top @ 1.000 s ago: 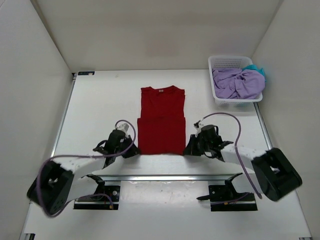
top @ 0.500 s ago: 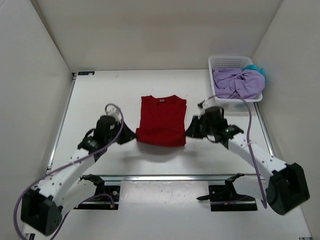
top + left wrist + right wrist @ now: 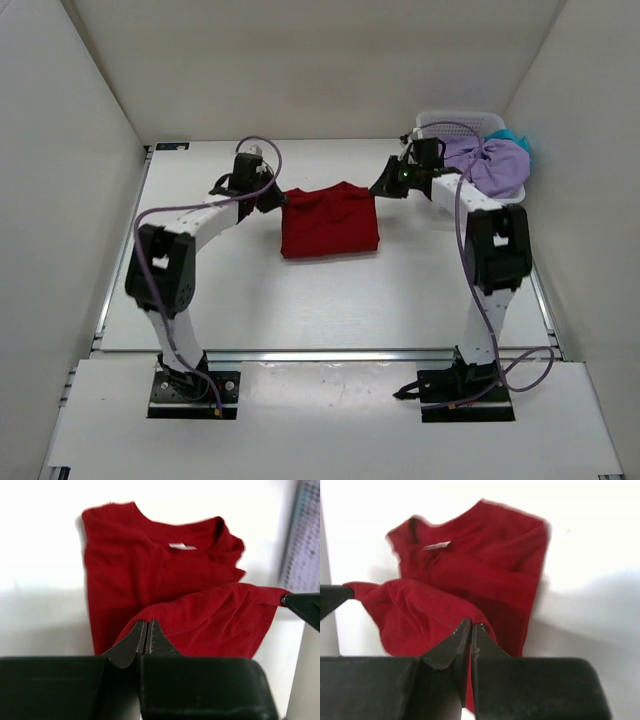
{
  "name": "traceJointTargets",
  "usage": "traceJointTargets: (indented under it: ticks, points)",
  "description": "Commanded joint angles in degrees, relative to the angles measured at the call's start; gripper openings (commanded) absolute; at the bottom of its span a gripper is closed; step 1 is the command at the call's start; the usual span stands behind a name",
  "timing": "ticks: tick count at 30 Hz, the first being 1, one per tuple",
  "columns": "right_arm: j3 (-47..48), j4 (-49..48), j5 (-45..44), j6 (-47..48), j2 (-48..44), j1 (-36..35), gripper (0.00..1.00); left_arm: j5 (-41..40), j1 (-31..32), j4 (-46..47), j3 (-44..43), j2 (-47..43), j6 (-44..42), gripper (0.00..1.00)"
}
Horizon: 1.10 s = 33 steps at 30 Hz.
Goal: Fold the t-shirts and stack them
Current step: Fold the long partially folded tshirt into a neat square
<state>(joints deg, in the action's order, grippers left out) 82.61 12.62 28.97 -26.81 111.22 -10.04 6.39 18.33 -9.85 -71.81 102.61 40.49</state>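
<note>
The red t-shirt (image 3: 330,225) lies in the middle of the table, its lower half lifted and carried back over its collar end. My left gripper (image 3: 279,198) is shut on the raised hem's left corner, and my right gripper (image 3: 378,189) is shut on its right corner. In the left wrist view the shut gripper (image 3: 146,623) pinches red cloth above the flat shirt (image 3: 150,565). The right wrist view shows the same pinch (image 3: 471,624) over the shirt (image 3: 490,555). A lavender t-shirt (image 3: 495,168) and a teal t-shirt (image 3: 517,138) sit bunched in the basket.
The white mesh basket (image 3: 478,115) stands at the back right corner, just behind my right arm. White walls close in the table at the back and on both sides. A metal rail (image 3: 320,354) runs along the near edge.
Both grippers have travelled from the near edge to the back of the table, holding the red t-shirt's hem. The lower half has come up and over, so the shirt looks much shorter.
</note>
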Motion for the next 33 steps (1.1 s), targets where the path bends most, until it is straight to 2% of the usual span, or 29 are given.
traceJointTargets:
  ticks: [1, 5, 8, 9, 12, 13, 14, 15, 16, 18, 20, 22, 24, 28, 31, 33]
  points:
    - [13.67, 3.36, 1.18, 2.46, 7.93, 0.38, 0.00, -1.74, -2.58, 1.58, -6.84, 5.04, 0.20, 0.00]
    - [22.85, 4.87, -0.06, 1.76, 16.12, 0.12, 0.01, -0.76, -4.18, 5.88, -8.96, 9.18, 2.22, 0.02]
    - [29.95, 5.65, -1.46, 1.41, 20.77, -0.24, 0.00, -0.07, -5.40, 8.96, -8.26, 10.51, 3.19, 0.10]
    - [31.63, 5.92, -1.55, 1.49, 21.40, -0.50, 0.00, 0.02, -5.84, 9.23, -8.17, 10.33, 3.71, 0.17]
    - [42.09, 12.05, -1.90, 2.46, 27.02, -0.59, 0.12, 0.02, -7.60, 13.53, -6.51, 9.54, 5.12, 0.24]
    - [46.20, 14.42, -2.08, 3.07, 28.77, -1.03, 0.21, 0.81, -8.47, 14.32, -5.98, 9.02, 5.65, 0.30]
    - [49.46, 15.75, -2.16, 3.69, 29.31, -1.03, 0.24, 1.16, -8.83, 15.20, -5.02, 7.71, 6.17, 0.35]
    - [50.80, 18.20, -3.03, 4.39, 29.75, -1.12, 0.30, 1.60, -9.01, 17.04, -4.48, 7.17, 6.79, 0.44]
    - [52.81, 19.36, -4.09, 4.92, 29.67, -1.64, 0.33, 2.04, -9.10, 17.75, -3.87, 6.21, 6.97, 0.52]
    - [53.36, 22.61, -7.86, 6.59, 28.01, -2.61, 0.34, 2.83, -8.05, 18.11, -4.12, 4.71, 6.36, 0.56]
    - [50.66, 23.50, -10.24, 8.08, 25.73, -4.45, 0.29, 3.53, -6.39, 18.37, -3.69, 4.01, 6.27, 0.47]
    - [43.91, 21.41, -12.96, 8.79, 20.55, -6.90, 0.12, 4.24, -3.32, 19.85, -0.81, 3.30, 6.35, 0.42]
    - [35.66, 17.90, -11.67, 8.10, 16.25, -7.79, 0.01, 6.25, -0.42, 21.53, 1.57, 3.47, 6.79, 0.41]
    - [12.82, 5.87, -9.11, 5.72, 5.09, -9.03, 0.00, 7.40, 4.17, 26.61, 8.95, 4.79, 9.34, 0.36]
    - [-0.30, -1.52, -5.69, 3.78, -0.46, -8.68, 0.00, 9.16, 5.49, 30.40, 14.22, 4.89, 11.19, 0.34]
    - [-5.49, -4.00, -6.47, 3.17, -1.35, -8.85, 0.00, 8.29, 5.75, 31.03, 17.22, 4.71, 10.84, 0.33]
